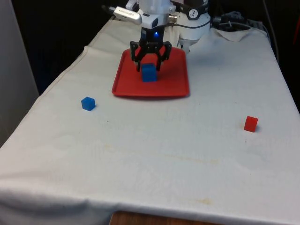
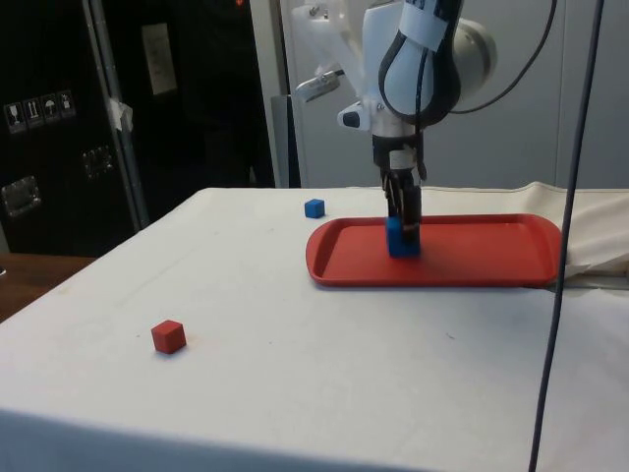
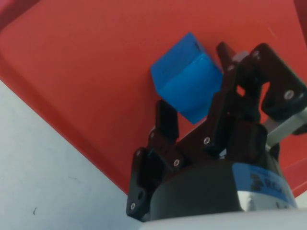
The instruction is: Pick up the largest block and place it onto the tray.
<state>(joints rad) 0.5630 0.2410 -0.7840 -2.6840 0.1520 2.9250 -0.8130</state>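
Note:
The largest block, a blue cube [image 1: 149, 74] [image 2: 401, 242] [image 3: 178, 72], rests on the red tray [image 1: 166, 87] [image 2: 482, 254] [image 3: 86, 67] near the tray's middle. My gripper [image 1: 149, 67] [image 2: 404, 228] [image 3: 195, 85] hangs straight over it, closed, one finger on each side of the cube. In the front view the fingers [image 1: 138, 64] stand closed on the cube. In the wrist view one finger lies close against the cube's edge and so does the other.
A small blue cube [image 1: 88, 103] [image 2: 314, 207] lies on the cloth off the tray, towards the front view's left. A small red cube [image 1: 251, 123] [image 2: 169, 336] lies far off at the front view's right. Crumpled cloth sits behind the tray by the robot base.

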